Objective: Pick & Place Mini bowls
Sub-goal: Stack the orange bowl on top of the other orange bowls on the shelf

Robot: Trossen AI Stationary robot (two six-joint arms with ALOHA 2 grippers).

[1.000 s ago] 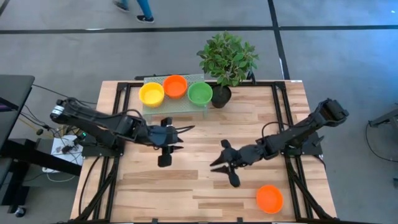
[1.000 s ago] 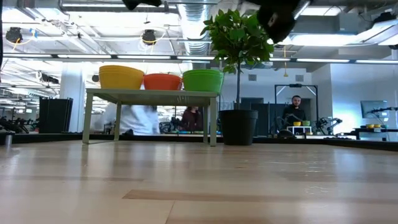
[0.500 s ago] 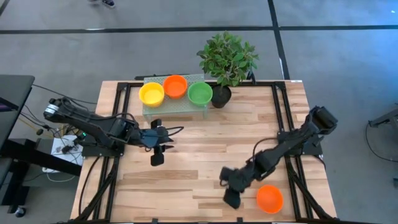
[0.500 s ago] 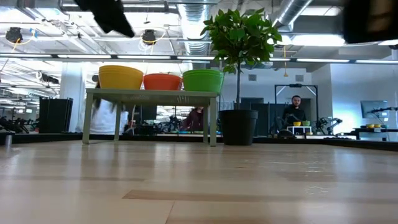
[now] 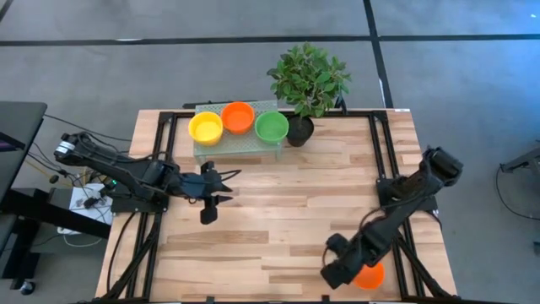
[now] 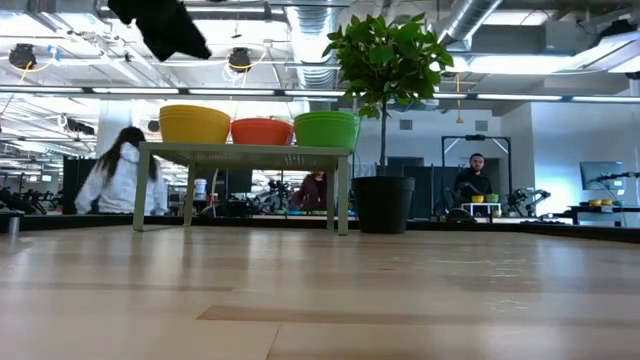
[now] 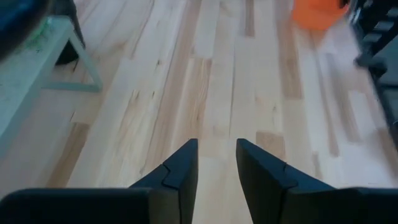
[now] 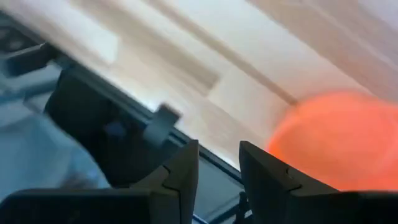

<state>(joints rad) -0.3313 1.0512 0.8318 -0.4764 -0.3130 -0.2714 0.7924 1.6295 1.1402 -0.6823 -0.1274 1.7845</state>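
Three mini bowls, yellow (image 5: 205, 127), orange (image 5: 238, 116) and green (image 5: 272, 127), stand in a row on a small pale green stand (image 5: 236, 145) at the table's far edge. A fourth, orange bowl (image 5: 372, 276) rests on the table near its near right corner, partly covered by my right arm. My right gripper (image 5: 336, 268) hangs just left of it, tipped downward. It is open, and the bowl (image 8: 339, 143) lies beside its fingers, not between them. My left gripper (image 5: 221, 179) hovers open over the table's left half, holding nothing (image 7: 216, 146).
A black pot with a leafy plant (image 5: 301, 127) stands right of the stand at the far edge. Bare wooden table (image 5: 278, 211) lies between the two arms. Black frame rails (image 5: 381, 152) run along the table's sides. People show in the room behind.
My right gripper has swung from the table's middle toward the near right corner and the orange bowl, rolling about and tipping downward. My left gripper has drawn back a little toward the table's left edge. The bowls have stayed where they were.
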